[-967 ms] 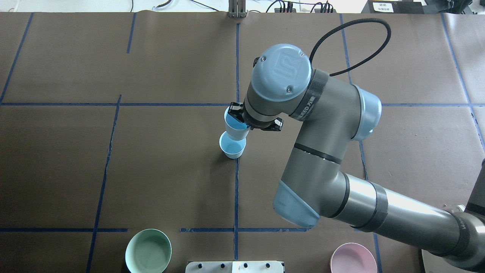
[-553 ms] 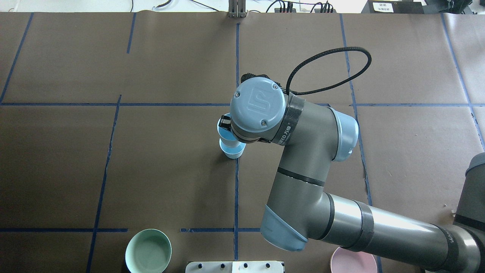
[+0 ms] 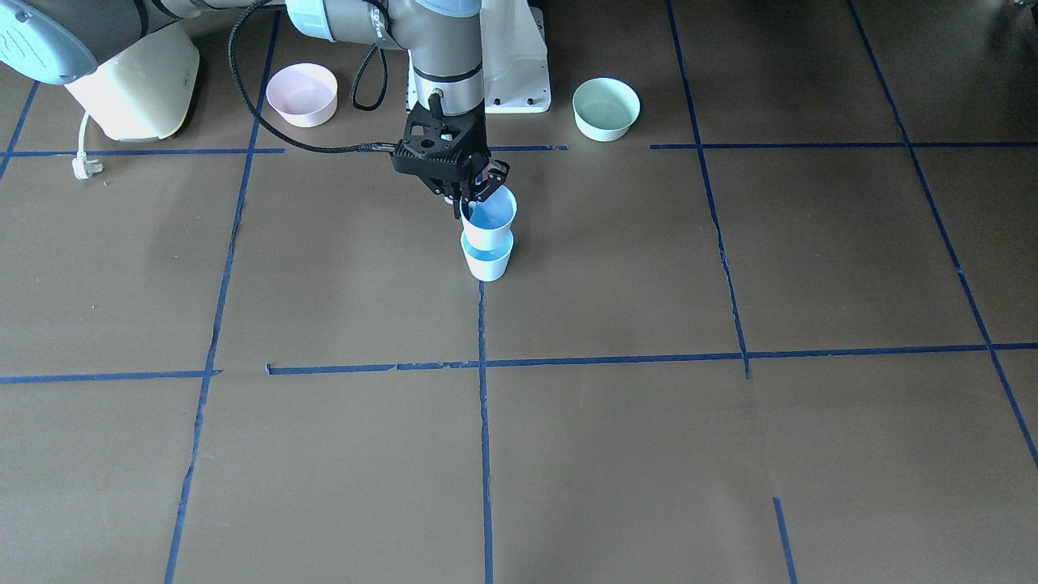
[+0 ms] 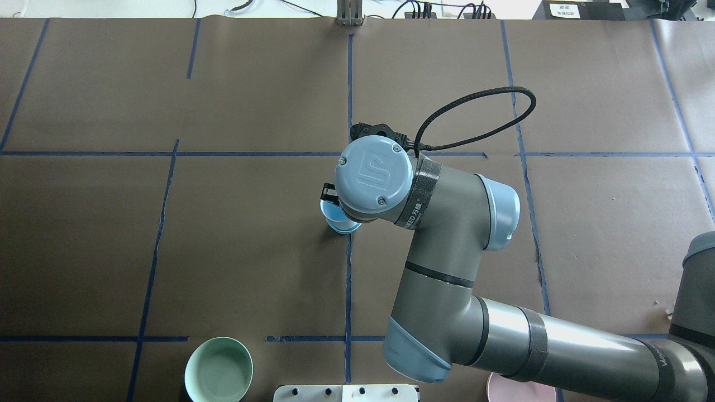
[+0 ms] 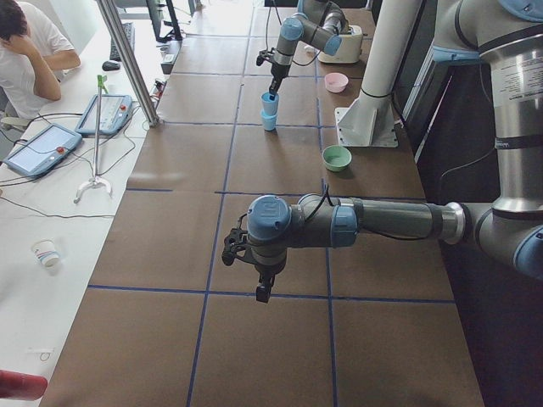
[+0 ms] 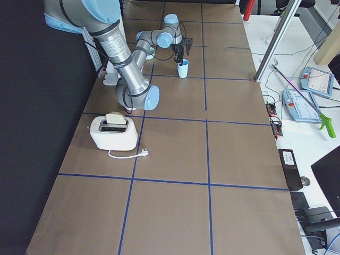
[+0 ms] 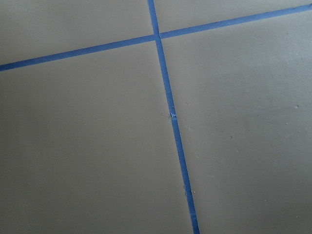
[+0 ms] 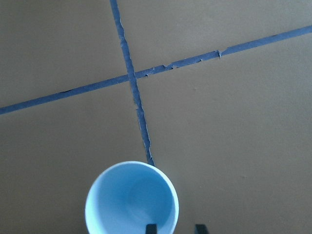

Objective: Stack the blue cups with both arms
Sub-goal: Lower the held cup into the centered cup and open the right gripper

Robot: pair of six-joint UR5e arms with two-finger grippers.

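Observation:
Two pale-blue cups stand one over the other at the table's middle. The upper cup sits with its bottom inside the rim of the lower cup. My right gripper points down at a slight tilt and is starting to open at the upper cup's rim, one finger inside and one outside. The right wrist view shows this cup from above, with the fingertips at the frame's bottom edge. In the overhead view the wrist hides most of the cups. My left gripper hangs over bare table far from the cups; I cannot tell if it is open or shut.
A mint-green bowl and a pink bowl stand near the white pedestal base. A cream toaster with a loose plug stands beyond the pink bowl. An operator sits at the side desk.
My right arm has carried the held cup toward the robot and down onto the standing cup. In the overhead view the two cups now overlap under the wrist.

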